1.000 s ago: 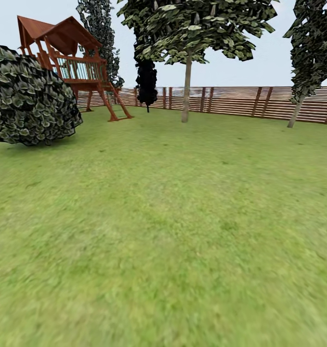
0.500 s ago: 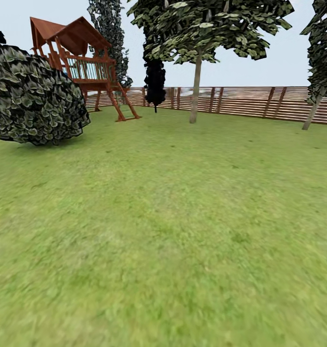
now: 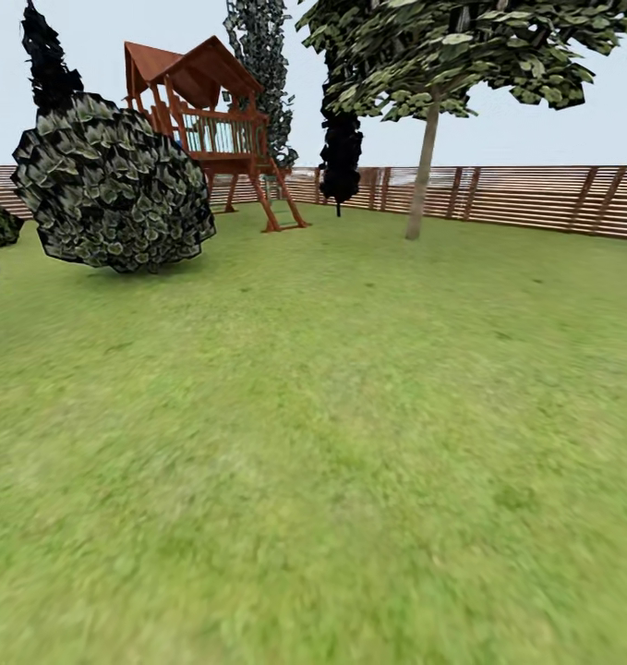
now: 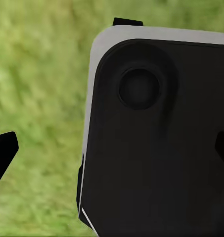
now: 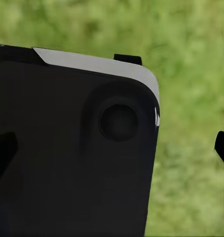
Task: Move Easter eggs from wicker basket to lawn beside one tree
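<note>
The lawn [image 3: 331,425] spreads wide and bare in front of the robot, mottled green all the way to the slatted fence [image 3: 525,194] that closes the garden. No basket or eggs can be picked out on this stretch of grass, so I can't say where they lie. One tree [image 3: 422,171] with a slim pale trunk stands near the fence, right of centre; a black-trunked tree [image 3: 341,152] and the red-brown playset [image 3: 216,129] sit to its left, and a round dark bush [image 3: 114,185] is nearer on the left.

In the wrist views each arm looks down past a dark, grey-edged body panel [image 4: 156,143] at grass. The left end effector [image 4: 112,153] and right end effector [image 5: 112,153] each show dark fingertips at opposite edges, so both look spread apart and empty.

This seems a searching stage: turn the base slowly, keep the head steady, and sweep the lawn until the basket appears, keeping the pale-trunked tree in mind as the drop spot.
</note>
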You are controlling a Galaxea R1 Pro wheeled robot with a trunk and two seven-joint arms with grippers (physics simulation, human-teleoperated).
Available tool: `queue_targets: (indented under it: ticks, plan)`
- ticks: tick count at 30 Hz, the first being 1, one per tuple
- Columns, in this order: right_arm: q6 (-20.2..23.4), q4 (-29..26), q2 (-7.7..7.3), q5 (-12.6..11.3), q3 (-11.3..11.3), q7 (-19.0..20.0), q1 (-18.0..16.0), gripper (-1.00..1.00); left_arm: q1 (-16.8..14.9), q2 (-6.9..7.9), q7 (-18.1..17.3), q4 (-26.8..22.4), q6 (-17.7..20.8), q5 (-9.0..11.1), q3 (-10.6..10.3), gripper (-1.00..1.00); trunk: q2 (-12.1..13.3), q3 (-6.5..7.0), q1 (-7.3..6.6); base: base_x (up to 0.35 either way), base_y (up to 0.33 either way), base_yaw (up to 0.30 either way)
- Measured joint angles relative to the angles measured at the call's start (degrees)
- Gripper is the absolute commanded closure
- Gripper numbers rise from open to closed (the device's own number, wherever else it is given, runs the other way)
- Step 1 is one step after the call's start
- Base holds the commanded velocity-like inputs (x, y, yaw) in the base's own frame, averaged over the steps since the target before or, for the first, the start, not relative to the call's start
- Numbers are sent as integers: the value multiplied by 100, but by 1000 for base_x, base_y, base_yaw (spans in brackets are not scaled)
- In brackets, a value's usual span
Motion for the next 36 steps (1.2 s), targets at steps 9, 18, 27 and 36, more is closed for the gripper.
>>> queue_targets:
  ticks: [9, 18, 27, 36]
  plan:
    - [1, -1, 0, 0, 0, -1, 2, -100, -2, 0, 0, 1, 0, 1, 0, -100, 0, 0, 0, 324, 0, 7]
    - [1, -1, 3, 0, 0, -1, 1, -100, -1, 0, 0, 1, 0, 1, 0, -100, 0, 0, 0, 324, 0, 0]
    - [1, -1, 3, 0, 0, -1, 1, -100, -1, 0, 0, 1, 0, 1, 0, -100, 0, 0, 0, 324, 0, 0]
    - [1, -1, 3, 0, 0, -1, 1, -100, -1, 0, 0, 1, 0, -1, 0, -100, 0, 0, 0, 324, 0, 0]
